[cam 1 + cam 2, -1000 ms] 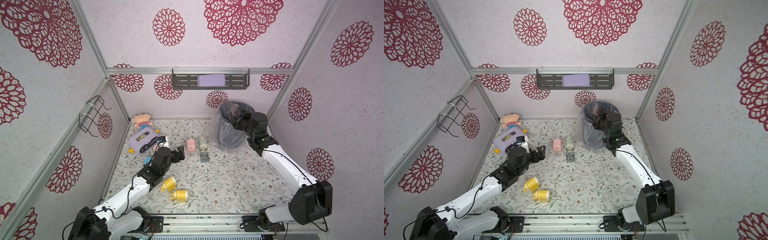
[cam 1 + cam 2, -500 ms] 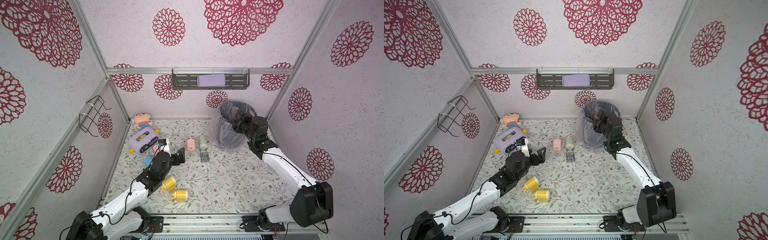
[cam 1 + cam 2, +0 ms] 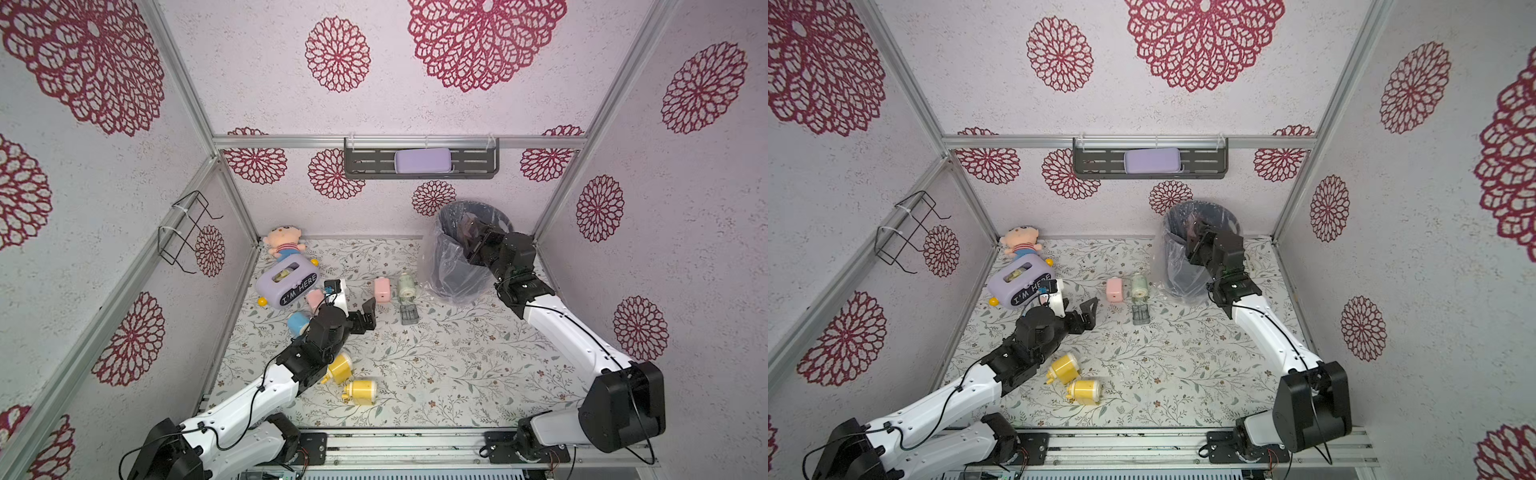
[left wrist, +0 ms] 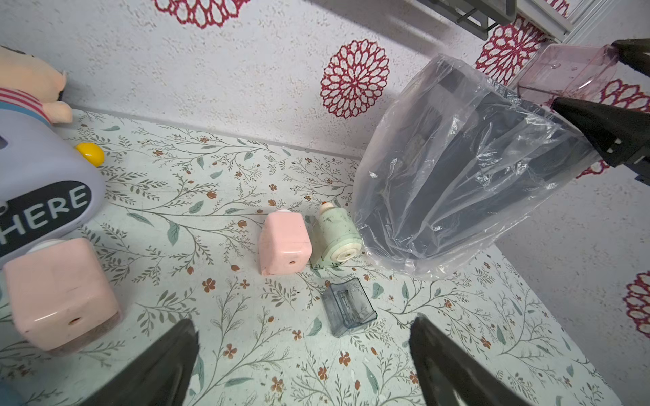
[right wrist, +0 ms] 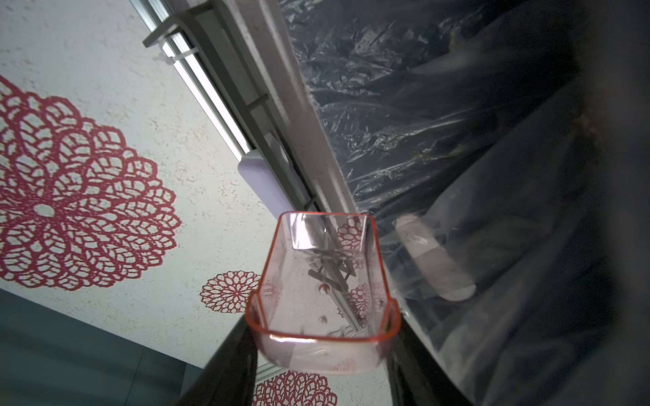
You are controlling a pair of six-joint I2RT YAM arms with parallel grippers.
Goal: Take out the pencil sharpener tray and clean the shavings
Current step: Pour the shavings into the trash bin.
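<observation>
Pale textured walls stamped with red flower medallions enclose a bench [image 3: 457,365] covered in a leafy floral print. At the bench's back right corner stands a dark bin [image 3: 451,274] lined with a clear plastic bag. The right gripper [image 5: 323,316] reaches over the bin's open mouth, its jaws clamped on the sides of a clear pink shavings tray [image 4: 566,70]; it looks almost bare inside. The left gripper [image 4: 304,321] hovers over the bench nearer the left edge, its jaws spread wide apart and holding nothing. Ahead of it, toward the back edge and just beside the bin, a pink sharpener [image 4: 285,246] sits next to a pale green sharpener [image 4: 337,235] standing upright, with a small grey tray [image 4: 348,309] lying apart on the bench in front of the green one. Along the left edge sit a lilac tissue box [image 3: 286,282] lettered "I'M HERE", a plush doll [image 3: 284,243] in the back left corner, a second pink sharpener [image 4: 59,291] and a blue sharpener [image 3: 297,322]. Two yellow sharpeners [image 3: 360,390] lie toppled near the front edge.
</observation>
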